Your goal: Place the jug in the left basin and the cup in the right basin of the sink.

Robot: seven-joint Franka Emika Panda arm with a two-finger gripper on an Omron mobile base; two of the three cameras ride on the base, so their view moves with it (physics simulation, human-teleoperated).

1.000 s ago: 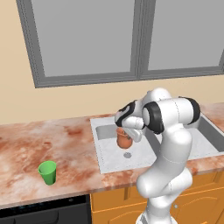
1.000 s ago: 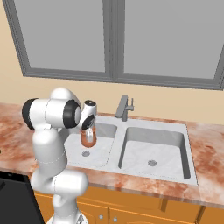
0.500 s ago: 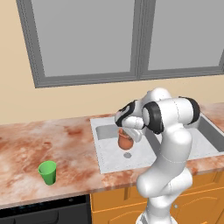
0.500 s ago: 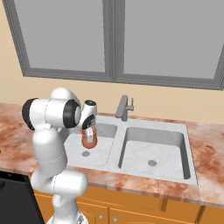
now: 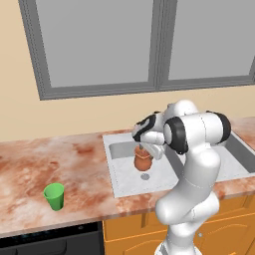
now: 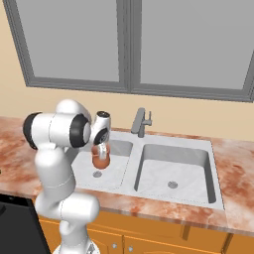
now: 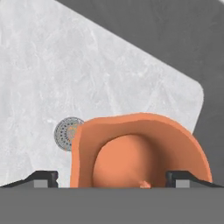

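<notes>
Blocking much of the sink [image 5: 119,189], the white arm hides the wider basin [image 6: 173,168] in the left base view; the right base view shows that basin whole, with its round drain, at about 3 o'clock from the arm. The gripper [image 5: 143,149] hangs over the smaller basin [image 5: 127,172], open at the top of the jug [image 5: 142,160], which stands upright on the basin floor. From the right base view the jug [image 6: 100,158] sits just above the drain [image 6: 97,174], and the fingers are hard to separate from the white hand there. The hand view looks straight down into the jug [image 7: 140,153], whose lower edge is cut off by the frame; the dark fingertips [image 7: 39,178] are wide open, the left one outside its rim with a gap, the right one over its opening. The drain [image 7: 66,133] peeks out at 9 o'clock of the jug, partly covered. The cup [image 5: 54,196] stands upright on the counter [image 5: 50,159], well apart at 8 o'clock from the sink.
</notes>
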